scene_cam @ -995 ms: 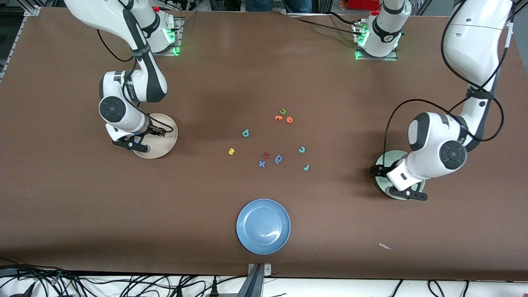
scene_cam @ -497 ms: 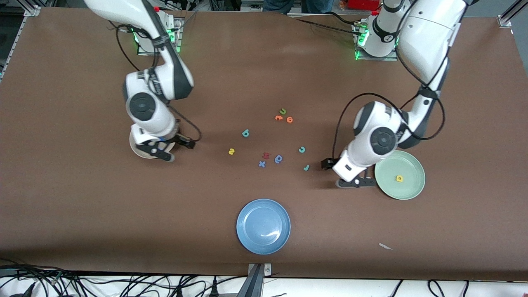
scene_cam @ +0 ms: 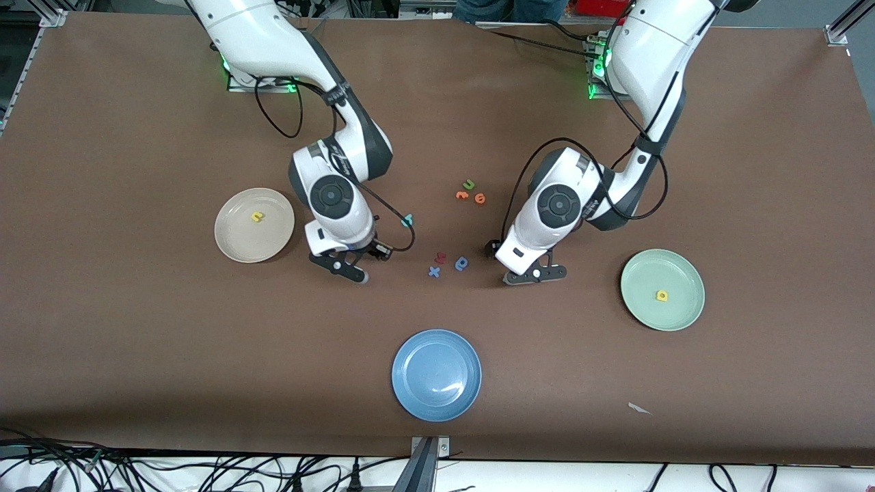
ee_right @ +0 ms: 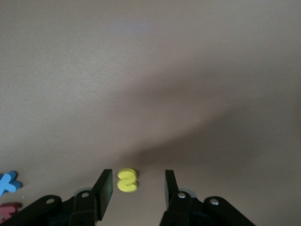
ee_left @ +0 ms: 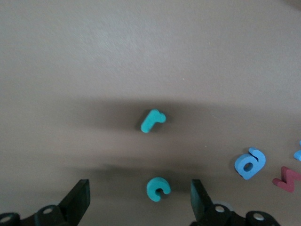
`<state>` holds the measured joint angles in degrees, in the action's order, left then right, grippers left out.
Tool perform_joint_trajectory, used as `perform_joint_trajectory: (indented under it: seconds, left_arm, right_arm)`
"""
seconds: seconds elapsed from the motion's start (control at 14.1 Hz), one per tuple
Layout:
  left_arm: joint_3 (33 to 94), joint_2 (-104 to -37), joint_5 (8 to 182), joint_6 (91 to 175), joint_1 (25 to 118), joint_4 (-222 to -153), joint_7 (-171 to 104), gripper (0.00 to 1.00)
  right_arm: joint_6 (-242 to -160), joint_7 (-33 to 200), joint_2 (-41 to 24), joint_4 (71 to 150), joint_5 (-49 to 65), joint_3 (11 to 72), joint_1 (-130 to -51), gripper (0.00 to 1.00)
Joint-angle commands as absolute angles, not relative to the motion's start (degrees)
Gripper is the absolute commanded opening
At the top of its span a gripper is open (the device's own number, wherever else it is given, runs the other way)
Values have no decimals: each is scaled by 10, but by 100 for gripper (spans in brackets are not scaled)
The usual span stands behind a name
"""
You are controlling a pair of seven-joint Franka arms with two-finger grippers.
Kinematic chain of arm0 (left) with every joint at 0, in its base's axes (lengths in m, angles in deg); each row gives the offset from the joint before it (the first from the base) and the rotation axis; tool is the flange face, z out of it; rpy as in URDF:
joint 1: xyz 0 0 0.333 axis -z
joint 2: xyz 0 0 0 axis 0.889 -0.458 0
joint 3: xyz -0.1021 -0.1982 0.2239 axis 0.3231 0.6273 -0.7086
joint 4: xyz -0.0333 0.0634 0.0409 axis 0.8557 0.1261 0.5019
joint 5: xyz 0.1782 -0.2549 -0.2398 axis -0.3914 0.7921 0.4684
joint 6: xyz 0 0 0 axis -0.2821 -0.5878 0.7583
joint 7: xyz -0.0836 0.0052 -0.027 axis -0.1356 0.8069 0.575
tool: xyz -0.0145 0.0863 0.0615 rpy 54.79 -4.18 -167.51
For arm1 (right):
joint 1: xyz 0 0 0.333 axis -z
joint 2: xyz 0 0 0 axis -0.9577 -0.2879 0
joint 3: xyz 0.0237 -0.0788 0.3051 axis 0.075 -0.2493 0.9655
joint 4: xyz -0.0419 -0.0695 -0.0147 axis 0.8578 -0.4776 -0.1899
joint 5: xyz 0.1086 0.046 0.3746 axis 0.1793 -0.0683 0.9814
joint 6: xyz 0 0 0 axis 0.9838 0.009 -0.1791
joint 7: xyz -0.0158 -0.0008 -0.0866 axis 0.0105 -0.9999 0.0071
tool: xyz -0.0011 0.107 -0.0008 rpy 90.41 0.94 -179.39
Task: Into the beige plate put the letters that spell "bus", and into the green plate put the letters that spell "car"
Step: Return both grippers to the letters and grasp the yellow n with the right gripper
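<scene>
We see a broad brown worktop (scene_cam: 137,355) under even light, with soft shadows across its middle. Black cables (scene_cam: 205,471) tangle along a white ledge at its nearest edge, and a small white scrap (scene_cam: 640,408) lies on it.

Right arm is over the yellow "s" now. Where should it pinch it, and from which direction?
From straight above: the yellow "s" lies flat on the table, framed between the right gripper's open fingers. Pinch across its two flatter outer edges at mid-body, probably the steadiest hold on so small a piece.

One letter (scene_cam: 257,216) in beige plate (scene_cam: 232,239); another (scene_cam: 662,296) in green plate (scene_cam: 677,314).
</scene>
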<state>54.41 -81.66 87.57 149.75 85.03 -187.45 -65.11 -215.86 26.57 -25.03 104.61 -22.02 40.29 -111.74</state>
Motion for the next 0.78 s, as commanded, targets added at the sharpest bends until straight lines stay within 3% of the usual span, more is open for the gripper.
perform_joint_trajectory:
  seconds: [0.0,0.14,0.5,0.64,0.71]
  left_arm:
    - [536,-822,882,1541,871,-1900,-676,89]
    - [535,-825,882,1551,877,-1908,-679,85]
    - [533,-833,882,1552,888,-1909,-692,61]
    - [533,-833,882,1552,888,-1908,-692,54]
    - [532,-833,875,1552,888,-1908,-692,52]
  right_arm:
    - [-2169,257,-280,1010,-210,407,-1122,52]
    - [-2171,257,-285,1011,-211,407,-1125,50]
    - [-2169,259,-286,1032,-213,407,-1134,48]
    - [-2169,261,-288,1033,-213,406,-1135,41]
    - [-2167,264,-287,1034,-213,406,-1134,20]
